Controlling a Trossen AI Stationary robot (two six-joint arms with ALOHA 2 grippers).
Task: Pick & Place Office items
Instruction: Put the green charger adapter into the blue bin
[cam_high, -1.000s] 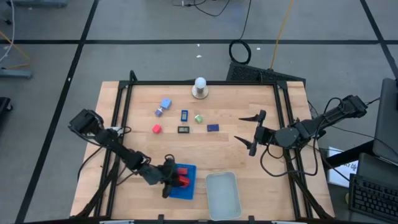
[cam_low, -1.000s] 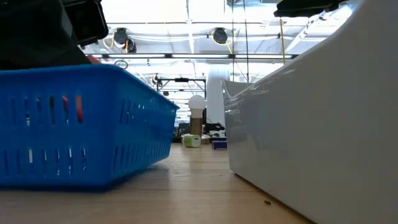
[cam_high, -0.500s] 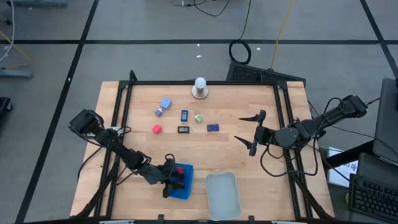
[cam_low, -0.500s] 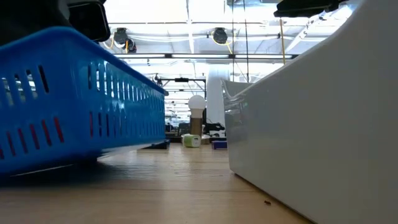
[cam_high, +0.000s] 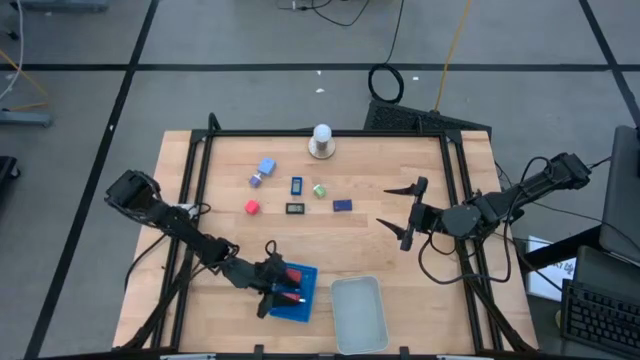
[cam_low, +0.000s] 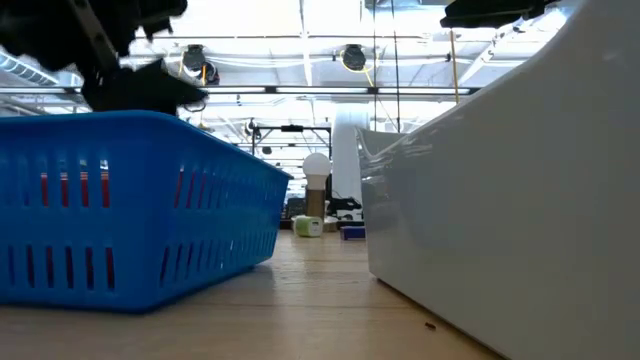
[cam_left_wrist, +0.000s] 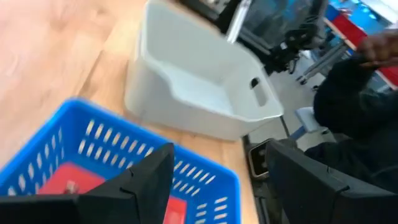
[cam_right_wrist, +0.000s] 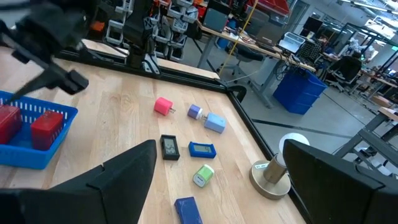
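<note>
Left pincer (cam_high: 277, 291), fingers apart and empty, hovers over the blue tray (cam_high: 303, 308) holding red blocks (cam_right_wrist: 34, 127).

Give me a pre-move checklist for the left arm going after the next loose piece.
1. Left tool empty and open over the blue tray: ok.
2. Red blocks lying inside the blue tray: ok.
3. Blue tray flat on the table: ok in the low view.
4. Red cube free of neighbours for a grasp: ok.
5. Right tool open, waiting at the table's right side, away from the pieces: ok.
6. Clear tray contents: none.
</note>
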